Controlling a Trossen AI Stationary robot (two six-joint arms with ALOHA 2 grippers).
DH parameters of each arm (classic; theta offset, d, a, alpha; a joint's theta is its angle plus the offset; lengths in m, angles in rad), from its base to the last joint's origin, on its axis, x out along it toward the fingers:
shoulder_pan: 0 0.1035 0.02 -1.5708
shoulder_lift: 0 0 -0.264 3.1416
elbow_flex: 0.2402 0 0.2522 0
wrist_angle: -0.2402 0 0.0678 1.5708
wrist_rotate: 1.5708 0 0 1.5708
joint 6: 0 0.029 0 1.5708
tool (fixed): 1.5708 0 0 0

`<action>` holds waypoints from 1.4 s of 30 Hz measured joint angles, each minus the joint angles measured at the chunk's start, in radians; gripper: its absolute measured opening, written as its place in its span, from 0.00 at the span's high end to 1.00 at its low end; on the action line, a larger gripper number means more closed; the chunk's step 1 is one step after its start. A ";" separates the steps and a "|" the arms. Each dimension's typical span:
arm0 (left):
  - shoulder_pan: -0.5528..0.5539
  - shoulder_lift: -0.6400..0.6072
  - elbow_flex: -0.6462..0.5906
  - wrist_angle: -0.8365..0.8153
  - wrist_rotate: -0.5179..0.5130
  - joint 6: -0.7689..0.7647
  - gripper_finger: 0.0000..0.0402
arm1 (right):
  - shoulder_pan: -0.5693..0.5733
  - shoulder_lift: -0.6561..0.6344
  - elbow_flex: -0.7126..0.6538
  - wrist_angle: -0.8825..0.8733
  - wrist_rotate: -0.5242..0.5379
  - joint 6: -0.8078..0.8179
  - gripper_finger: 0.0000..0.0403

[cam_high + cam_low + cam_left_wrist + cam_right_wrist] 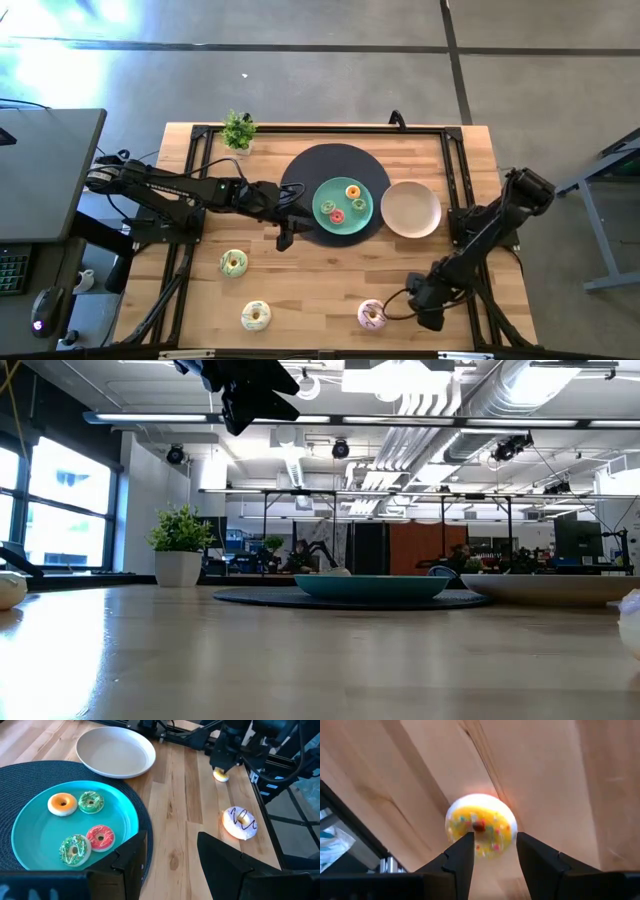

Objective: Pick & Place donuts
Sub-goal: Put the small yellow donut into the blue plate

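Note:
Several small donuts lie on the teal plate (345, 222) (30, 827): an orange one (62, 803), a green one (91, 802), a red one (100, 837) and a green-white one (74, 849). Larger donuts rest flat on the wood: a green one (233, 263), a cream one (256, 315) and a pink-white one (372, 315) (239, 822). My left gripper (285, 238) (172, 845) hangs open at the mat's near edge, holding nothing. My right gripper (418, 295) (495, 845) points down, open, over a small yellow sprinkled donut (480, 825) (220, 775), with a fingertip on each side of it. My right gripper comes at the small yellow donut (480, 825) from above, pointing down, with its fingers (462, 850) over the donut's near part. Whether the fingertips touch it, I cannot tell.
The plate sits on a round dark mat (310, 165). A tan bowl (410, 210) (115, 752) stands to its right, and a small potted plant (238, 130) (180, 545) at the far left. Black frame rails (190, 170) run along the table's sides.

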 joint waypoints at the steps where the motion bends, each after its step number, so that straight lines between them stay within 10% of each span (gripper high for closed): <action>1: 0.000 0.000 0.000 0.000 0.000 0.000 0.57 | 0.008 0.000 -0.017 0.037 0.010 0.003 0.64; 8: 0.000 0.000 0.000 0.001 -0.007 0.000 0.57 | 0.015 -0.004 -0.078 0.169 0.043 -0.027 0.68; 16: 0.000 0.000 0.000 0.001 -0.010 0.002 0.57 | -0.057 -0.003 0.071 0.128 0.198 -0.335 0.97; 27: 0.001 0.000 0.000 0.003 -0.025 0.003 0.57 | -0.369 -0.004 0.205 0.224 1.342 -0.811 0.96; 34: 0.001 0.000 0.000 -0.012 -0.024 0.003 0.57 | -0.662 0.023 0.086 0.444 0.802 -0.829 0.95; 42: 0.001 0.000 0.000 -0.026 -0.017 0.008 0.57 | -0.799 0.052 -0.004 0.494 0.642 -0.874 0.95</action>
